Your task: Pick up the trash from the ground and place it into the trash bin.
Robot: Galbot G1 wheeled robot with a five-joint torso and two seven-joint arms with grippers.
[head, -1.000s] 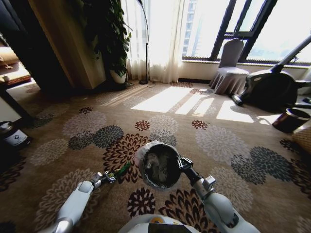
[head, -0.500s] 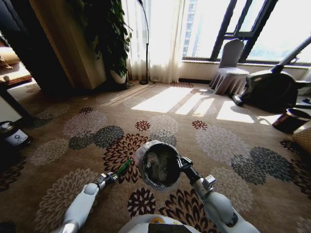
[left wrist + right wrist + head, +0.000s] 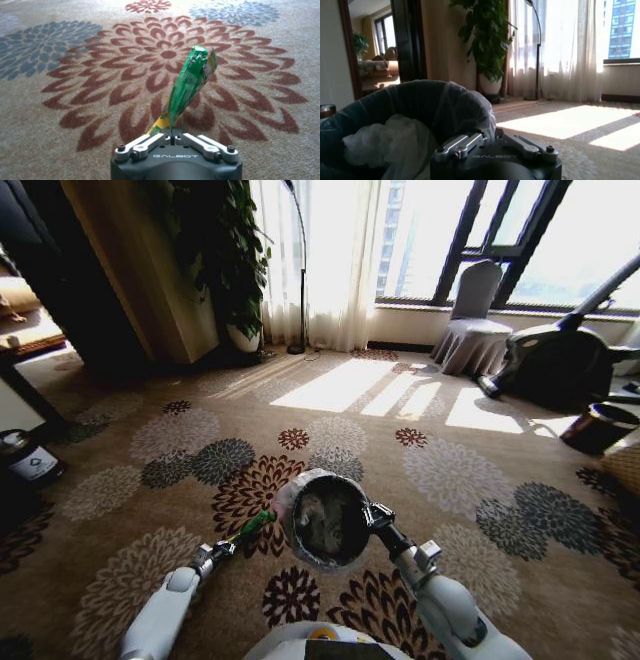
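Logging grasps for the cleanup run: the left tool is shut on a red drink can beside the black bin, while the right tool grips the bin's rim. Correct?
Not quite. The left tool is shut on a green wrapper-like piece, not a red can, as the left wrist view shows. The right tool does grip the rim of the black, liner-bagged trash bin.

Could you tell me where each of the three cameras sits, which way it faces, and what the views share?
Head view: on the robot's head, looking forward and down at the carpet; both arms show, left gripper with the green piece, right gripper on the trash bin.
Left wrist view: on the left wrist, looking down past the left gripper at the green piece over the carpet.
Right wrist view: on the right wrist, looking level across the room; the right gripper clamps the trash bin.
Shared: head and left wrist views show the green piece; head and right wrist views show the bin.
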